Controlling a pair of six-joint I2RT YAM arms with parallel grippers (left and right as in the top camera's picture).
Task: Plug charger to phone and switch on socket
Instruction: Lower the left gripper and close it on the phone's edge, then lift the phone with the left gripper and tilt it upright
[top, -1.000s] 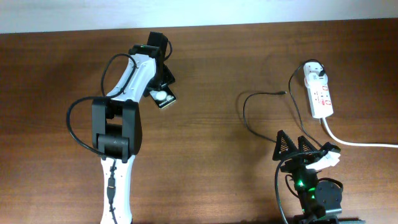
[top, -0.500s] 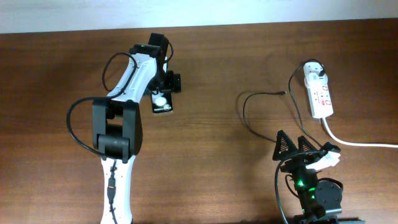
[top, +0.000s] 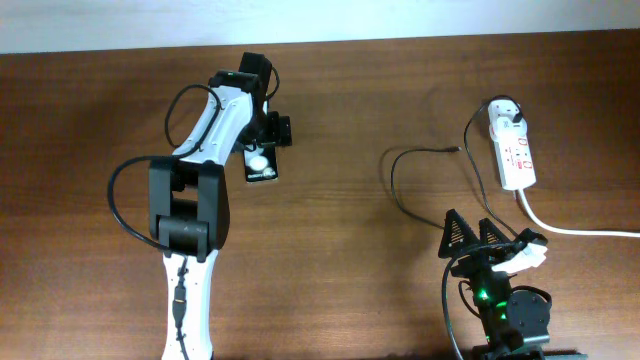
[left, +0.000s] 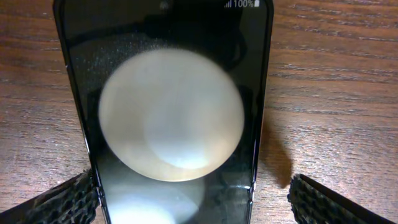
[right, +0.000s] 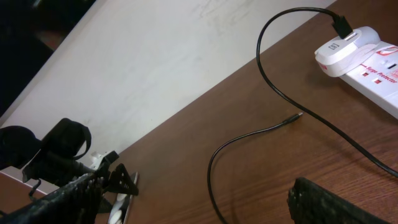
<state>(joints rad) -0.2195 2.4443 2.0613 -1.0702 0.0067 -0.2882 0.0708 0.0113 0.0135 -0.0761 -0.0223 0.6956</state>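
The black phone (top: 261, 164) lies flat on the table with two white circles on its face. It fills the left wrist view (left: 168, 124). My left gripper (top: 264, 140) (left: 193, 199) is open and straddles the phone's near end; the left finger touches its edge and the right finger stands apart. The thin black charger cable (top: 395, 185) (right: 267, 68) loops from the white adapter (top: 505, 117) (right: 339, 50) in the white socket strip (top: 516, 158) (right: 379, 71). Its plug tip (top: 458, 150) (right: 293, 117) lies loose on the table. My right gripper (top: 470, 235) (right: 199, 199) is open and empty, near the cable's loop.
A thick white cord (top: 580, 231) runs from the strip off the right edge. The table's far edge meets a pale wall (right: 155, 68). The left arm's white body (top: 190, 200) lies along the left side of the table.
A second ago the phone lay tilted under my left gripper; gripper and phone have turned so the phone lies straight. The right arm and cable have not moved.
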